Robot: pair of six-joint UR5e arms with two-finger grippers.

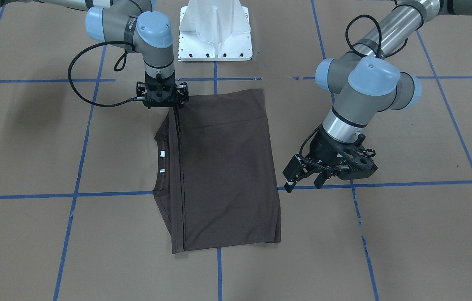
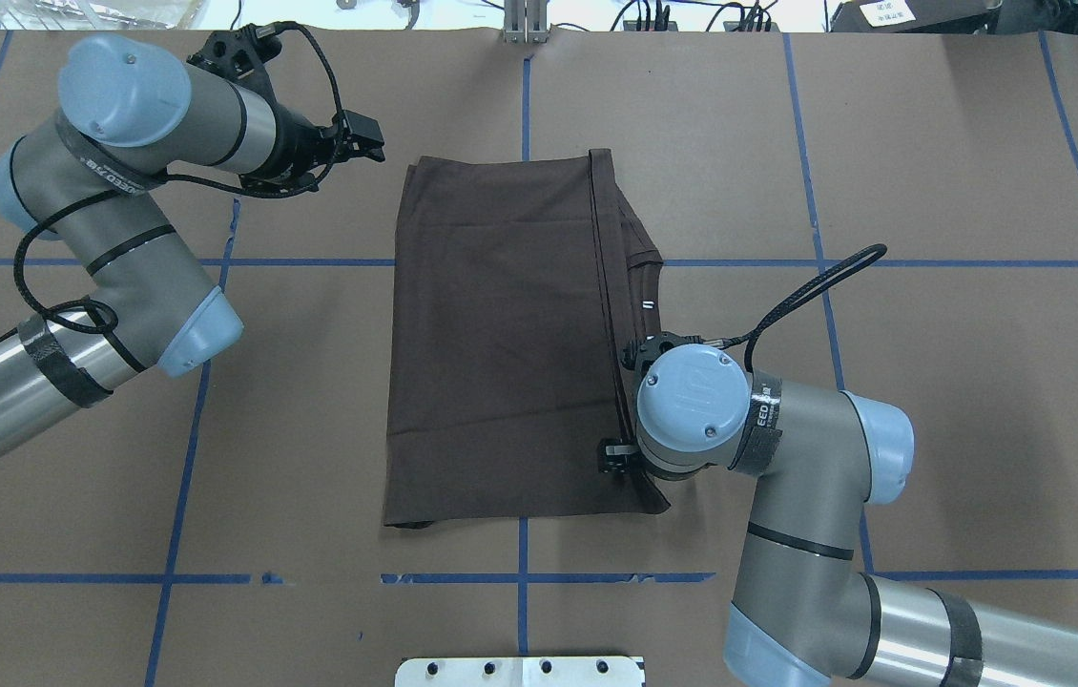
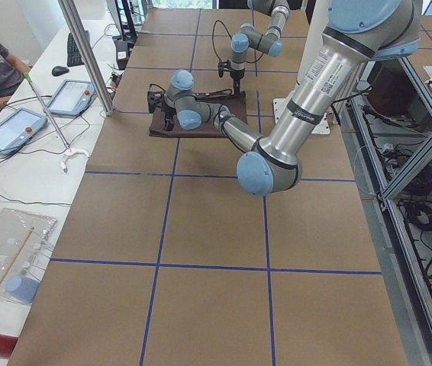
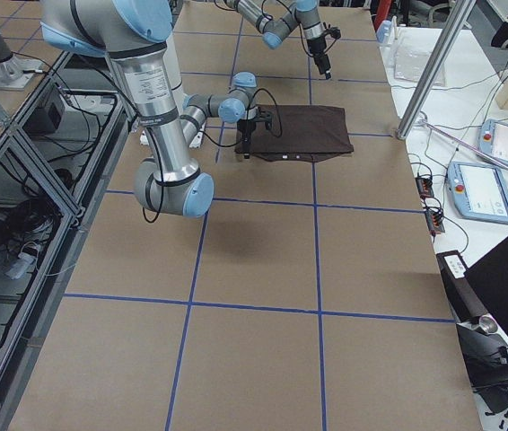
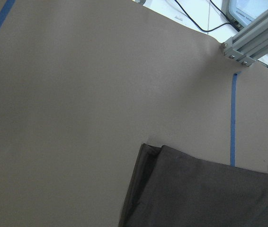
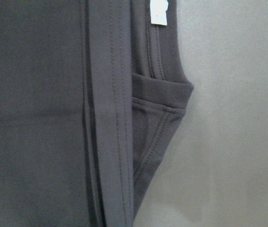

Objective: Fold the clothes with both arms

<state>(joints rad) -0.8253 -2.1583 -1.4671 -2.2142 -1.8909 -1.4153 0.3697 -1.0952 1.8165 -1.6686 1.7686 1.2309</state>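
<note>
The dark brown T-shirt (image 1: 223,167) lies folded into a rectangle mid-worktop (image 1: 386,234), collar peeking out on the robot's right. The left tool (image 1: 303,180) hovers open and empty off its far left corner. The right tool (image 1: 164,102) stands over the near right corner, and I cannot tell whether it grips. It should probably draw the top layer's hem outward over the collar while the left waits.

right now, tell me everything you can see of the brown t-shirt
The dark brown T-shirt lies flat on the brown-covered table, folded into a rough rectangle of soft matte knit with faint creases. A stitched hem runs along the robot's right side, the collar and white neck label peeking out beyond it. The right gripper sits at that edge near one corner; whether it grips is unclear. The left gripper hangs open, clear of the cloth.
</note>
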